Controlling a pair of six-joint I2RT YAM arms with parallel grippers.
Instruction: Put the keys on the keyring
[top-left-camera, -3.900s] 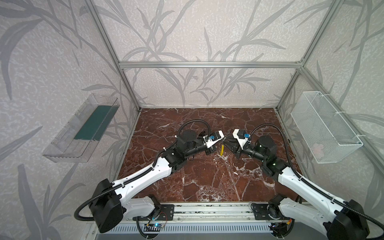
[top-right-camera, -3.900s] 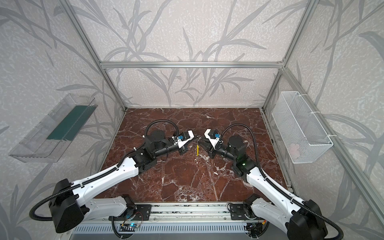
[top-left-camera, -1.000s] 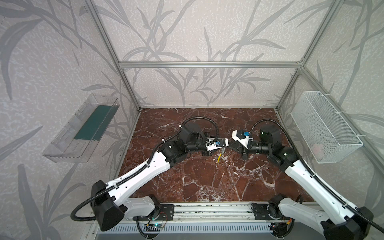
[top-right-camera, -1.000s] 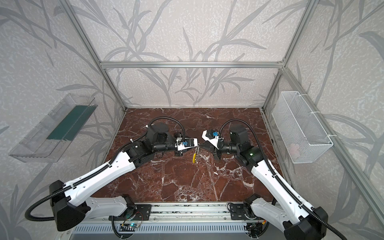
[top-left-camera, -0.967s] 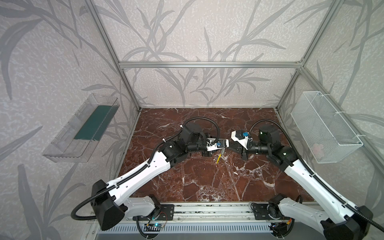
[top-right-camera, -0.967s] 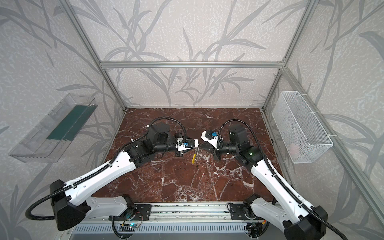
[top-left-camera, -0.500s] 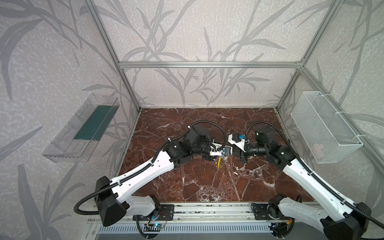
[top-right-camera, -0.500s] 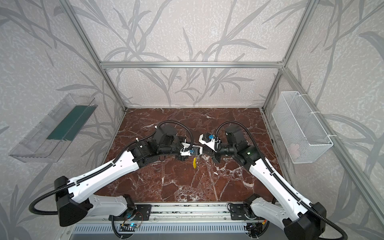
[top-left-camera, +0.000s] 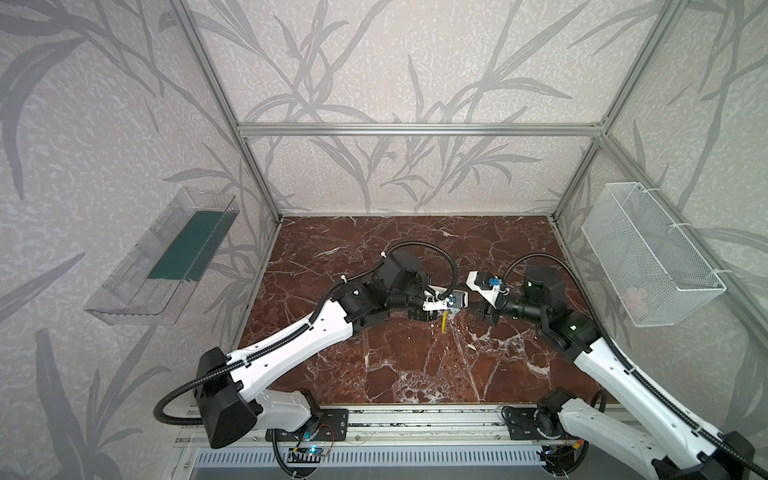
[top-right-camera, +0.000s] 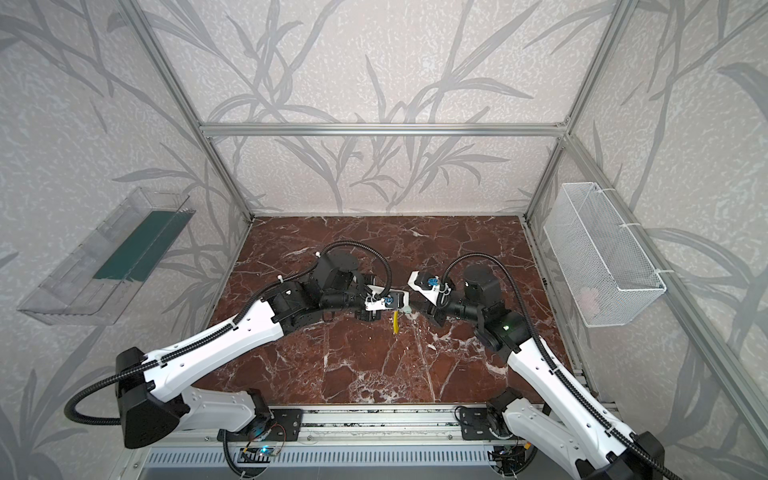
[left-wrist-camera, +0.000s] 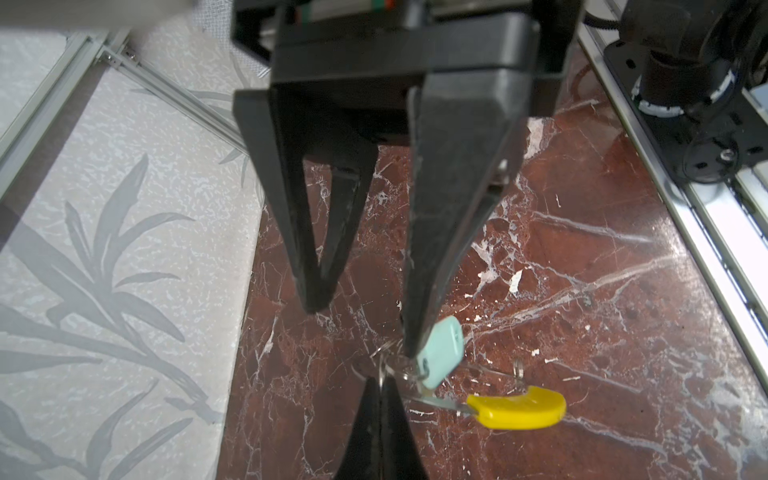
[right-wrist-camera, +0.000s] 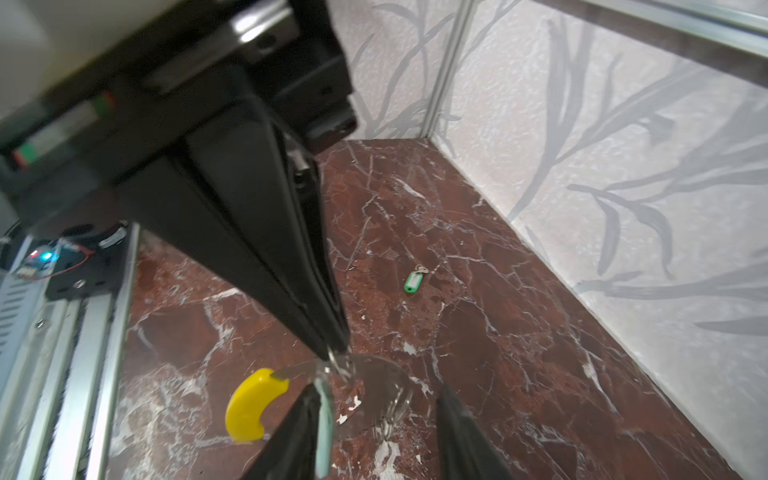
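The keyring (left-wrist-camera: 440, 402) is a thin grey wire loop with a yellow sleeve (left-wrist-camera: 519, 407), held low over the marble floor. My left gripper (left-wrist-camera: 380, 380) is shut on the wire next to the sleeve. A mint-headed key (left-wrist-camera: 442, 357) hangs where the wire meets the grip, leaning on one finger (right-wrist-camera: 309, 419) of my right gripper (right-wrist-camera: 378, 390). That gripper is open, with the ring's arc between its fingers. Whether the key is threaded on the ring I cannot tell. In both top views the grippers meet tip to tip mid-floor, above the yellow sleeve (top-left-camera: 444, 322) (top-right-camera: 396, 322).
A small green-headed key (right-wrist-camera: 413, 282) with a little ring lies flat on the floor, beyond the grippers toward a wall. A clear shelf (top-left-camera: 166, 257) hangs on the left wall and a white wire basket (top-left-camera: 648, 257) on the right wall.
My left gripper has closed on the ring wire. My right gripper, shut a second ago, has opened and let go. Both arms have shifted slightly right and lower.
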